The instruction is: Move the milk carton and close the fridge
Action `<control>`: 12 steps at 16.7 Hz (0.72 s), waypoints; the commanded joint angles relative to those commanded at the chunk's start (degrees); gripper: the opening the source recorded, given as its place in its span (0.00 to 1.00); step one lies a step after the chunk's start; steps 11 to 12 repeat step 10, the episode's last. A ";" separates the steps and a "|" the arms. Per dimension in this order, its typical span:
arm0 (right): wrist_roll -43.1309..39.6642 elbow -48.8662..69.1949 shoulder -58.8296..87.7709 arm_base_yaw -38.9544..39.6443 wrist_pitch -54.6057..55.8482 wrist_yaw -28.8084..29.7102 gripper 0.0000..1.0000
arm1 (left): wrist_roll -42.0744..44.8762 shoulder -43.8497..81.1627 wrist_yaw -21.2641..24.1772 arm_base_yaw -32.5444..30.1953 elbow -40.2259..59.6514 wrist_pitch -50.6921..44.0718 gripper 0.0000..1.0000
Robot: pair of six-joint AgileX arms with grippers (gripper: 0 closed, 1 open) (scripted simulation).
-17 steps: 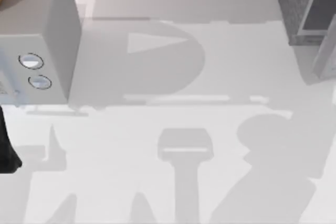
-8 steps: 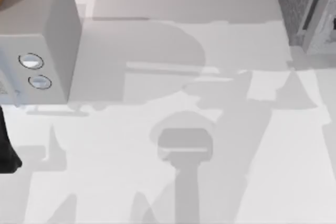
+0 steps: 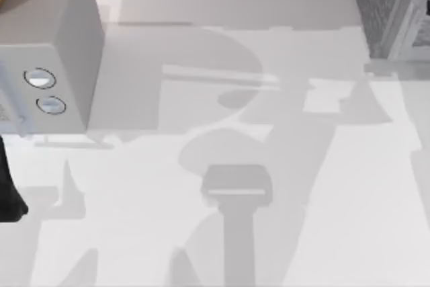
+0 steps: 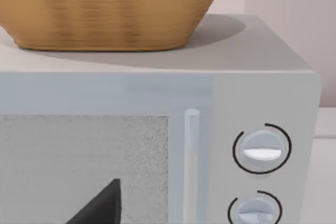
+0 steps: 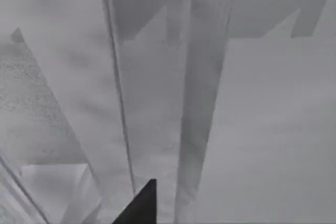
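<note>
Right gripper (image 5: 143,203), finger state unclear, works at the fridge (image 3: 393,11) on the desk's far right corner; door now swung nearly shut.

The fridge (image 3: 386,5) is standing at the far right corner of the worktop (image 3: 269,233), cut off by the top view's right and upper edges. Its body is showing as a dark grey speckled cabinet with light frame edges. A paler grey door panel (image 3: 406,15) is running along the cabinet's right side, lying close against the body, though whether it is fully shut cannot be told. In the right wrist view, a speckled dark grey surface (image 5: 26,98) is sitting beside pale upright edges (image 5: 202,87), seen from very close. The milk carton's place cannot be told.
</note>
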 joint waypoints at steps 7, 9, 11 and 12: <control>0.05 17.00 14.46 -0.12 -4.23 0.34 1.00 | 0.00 0.00 0.00 0.00 0.00 0.00 1.00; 0.14 19.11 16.82 -0.12 -5.18 0.31 1.00 | 0.00 0.00 0.00 0.00 0.00 0.00 1.00; 0.16 19.43 17.21 -0.11 -5.35 0.29 1.00 | 0.00 0.00 0.00 0.00 0.00 0.00 1.00; 0.16 19.43 17.21 -0.11 -5.35 0.29 1.00 | 0.00 0.00 0.00 0.00 0.00 0.00 1.00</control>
